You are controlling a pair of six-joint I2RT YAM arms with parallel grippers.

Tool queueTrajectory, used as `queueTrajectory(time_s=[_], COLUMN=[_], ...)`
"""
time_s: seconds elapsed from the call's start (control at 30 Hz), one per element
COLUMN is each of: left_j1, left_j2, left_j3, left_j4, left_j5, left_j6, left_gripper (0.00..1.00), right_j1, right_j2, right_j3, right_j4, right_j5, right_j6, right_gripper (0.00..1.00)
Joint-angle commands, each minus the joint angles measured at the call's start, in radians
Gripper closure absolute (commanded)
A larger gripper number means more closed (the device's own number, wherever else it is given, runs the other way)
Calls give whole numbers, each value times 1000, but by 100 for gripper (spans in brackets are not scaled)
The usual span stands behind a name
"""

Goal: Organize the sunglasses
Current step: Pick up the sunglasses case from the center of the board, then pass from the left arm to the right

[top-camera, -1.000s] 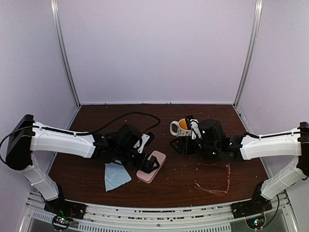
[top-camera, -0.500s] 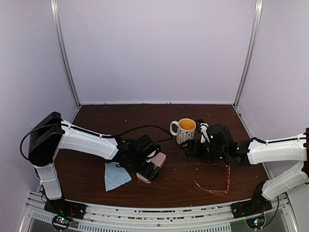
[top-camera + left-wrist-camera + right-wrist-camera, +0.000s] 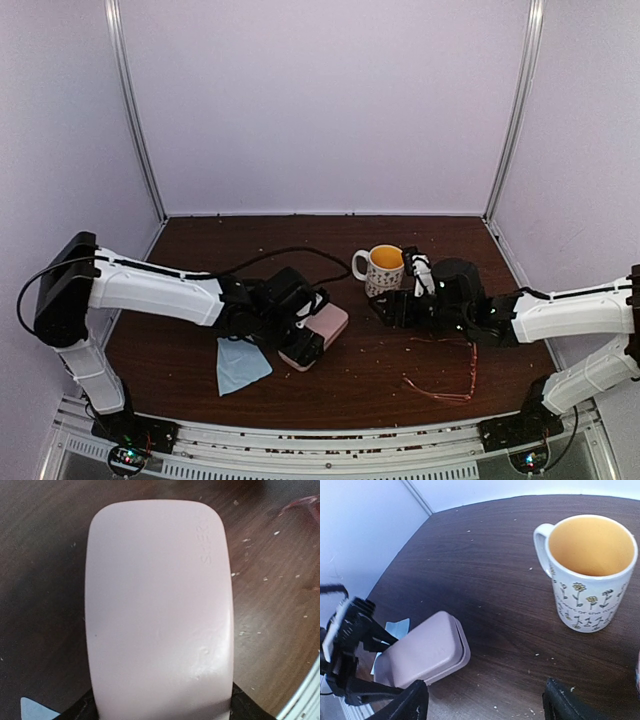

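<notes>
Top external view: the sunglasses (image 3: 442,370) lie open on the table (image 3: 200,250), toward its near edge on the right side. As far as the thin wire shows, the front runs near-to-far and the temples point toward the table's middle. The right gripper (image 3: 396,305) hovers beside the mug (image 3: 385,268), so the sunglasses lie toward the near edge and to the right of its fingers. The right arm is clearly the nearer one. The left gripper (image 3: 300,338) is at the pink case (image 3: 322,325), with the blue cloth (image 3: 240,364) just beside it.

Left wrist view: the case fills the picture, its long axis running straight away from the camera. The dark fingers (image 3: 75,711) sit against both of its long sides at the near end, gripping it as far as shows. Raised lettering near the far right corner is too faint to read whole. A reddish sliver at the top right may be the sunglasses.

Right wrist view: the fingers (image 3: 412,705) stand wide apart with only bare table between them. The mug shows drawn flowers and a line of writing too small to read.
</notes>
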Motion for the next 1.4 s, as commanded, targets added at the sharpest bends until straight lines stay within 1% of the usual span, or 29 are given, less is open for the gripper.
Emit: queueTrajectory(time_s=[0.0,0.1,0.17,0.23,0.37,0.63,0.83,1.0,1.17,1.37], left_j1=[49,89,96,97,97,97,97,97,95,93], left_j2=[-199,-302,-330,-334,-335,-338,-340,-354,-354,-361], left_j3=[-82,-170,-197,-199,-207,-211,-218,-229,-235,-264], left_j4=[163,290,336,346,376,414,429,456,477,545], left_j5=[81,150,167,172,192,232,246,257,275,308], left_j6=[-3,-39,-48,-52,-63,-79,-84,-85,-64,-66], left_gripper=[47,53,59,62,64,71,74,77,79,79], right_j1=[-2,-1,7,14,29,29,28,26,25,21], right_j2=[1,21,40,62,111,196,233,239,254,271], right_j3=[-18,-14,-6,12,54,89,96,103,116,116], right_j4=[143,212,263,299,340,405,442,427,403,390], right_j5=[-165,-227,-266,-296,-323,-352,-365,-348,-334,-303], right_j6=[-44,-17,9,34,84,140,166,163,186,218], right_gripper=[19,16,13,12,11,12,14,18,23,31])
